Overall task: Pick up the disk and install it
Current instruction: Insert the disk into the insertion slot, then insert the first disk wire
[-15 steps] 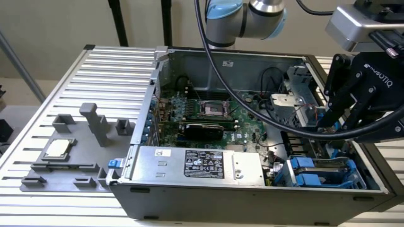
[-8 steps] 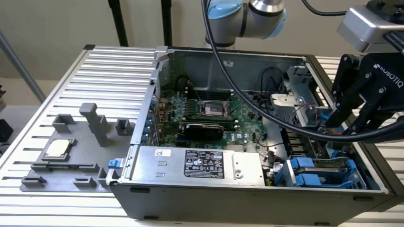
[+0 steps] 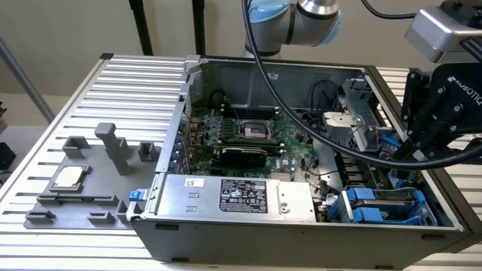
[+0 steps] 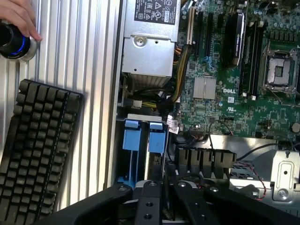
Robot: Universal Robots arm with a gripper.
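Biggest first: slatted table (image 3: 121, 79), with an open computer case (image 3: 301, 243) on it, side panel off. Inside are the motherboard (image 3: 249, 130), the power supply (image 3: 233, 197) along the near wall, and a drive bay in the corner at the exterior view's lower right. The disk (image 3: 391, 195) sits in that bay, blue frame and silver-grey top. It lies just beside a second blue carrier (image 3: 369, 214), which is nearer the case wall. The gripper (image 3: 410, 151) hangs just above the bay. Cannot tell whether it is clamped on the disk or merely close to it.

Judgement: the step in hand looks like seating the disk in its slot. To do it well:
- keep the blue frame square to the bay rails
- push straight along the slot, no twist toward the second blue carrier
- stay clear of the loose wires (image 3: 373, 135) next to the bay
- treat it as seated when the blue tab sits level with its neighbour's

Views: the wrist view looks down past the gripper (image 4: 164, 206) onto both blue tabs. The disk (image 4: 155, 140) is in line with it and the second blue carrier (image 4: 131, 136) is alongside, so sideways alignment reads best here. It also takes in a black keyboard (image 4: 37, 154) on the table and a person's hand (image 4: 18, 16) on a round knob (image 4: 11, 40). The exterior view gives the gripper's height over the bay. It also shows a grey fixture tray (image 3: 101, 180) with a small silver chip (image 3: 68, 178), well apart from the case.
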